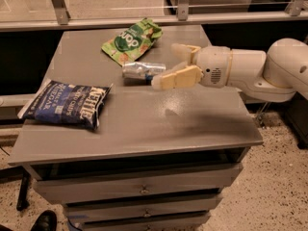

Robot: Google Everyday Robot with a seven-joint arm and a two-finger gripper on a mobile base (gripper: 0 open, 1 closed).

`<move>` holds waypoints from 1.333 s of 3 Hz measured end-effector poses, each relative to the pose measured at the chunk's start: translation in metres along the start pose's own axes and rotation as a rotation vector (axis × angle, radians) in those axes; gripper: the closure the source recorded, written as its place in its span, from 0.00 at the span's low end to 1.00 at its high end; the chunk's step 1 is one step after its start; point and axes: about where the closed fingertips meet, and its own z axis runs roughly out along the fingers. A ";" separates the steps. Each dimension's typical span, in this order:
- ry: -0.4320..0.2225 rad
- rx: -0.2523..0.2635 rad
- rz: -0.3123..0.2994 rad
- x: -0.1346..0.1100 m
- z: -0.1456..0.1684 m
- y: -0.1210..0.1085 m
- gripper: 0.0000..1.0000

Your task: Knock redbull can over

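Note:
The redbull can (142, 70) lies on its side on the grey table (144, 124), just below the green snack pouch (131, 40), its silver top pointing left. My gripper (168, 64) reaches in from the right, just right of the can. Its two cream fingers (174, 78) are spread apart and hold nothing; the near finger's tip touches or almost touches the can's right end. The white arm (250, 69) runs off to the right edge.
A dark blue chip bag (65, 104) lies at the table's left front. A metal rail and glass (144, 18) run behind the table. Drawers (144, 189) sit under the tabletop. A black shoe (43, 221) shows on the speckled floor at the lower left.

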 end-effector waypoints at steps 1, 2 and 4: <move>0.013 0.004 -0.038 0.000 -0.014 0.001 0.00; 0.058 0.034 -0.111 0.000 -0.047 -0.009 0.00; 0.221 0.095 -0.282 -0.008 -0.157 -0.043 0.00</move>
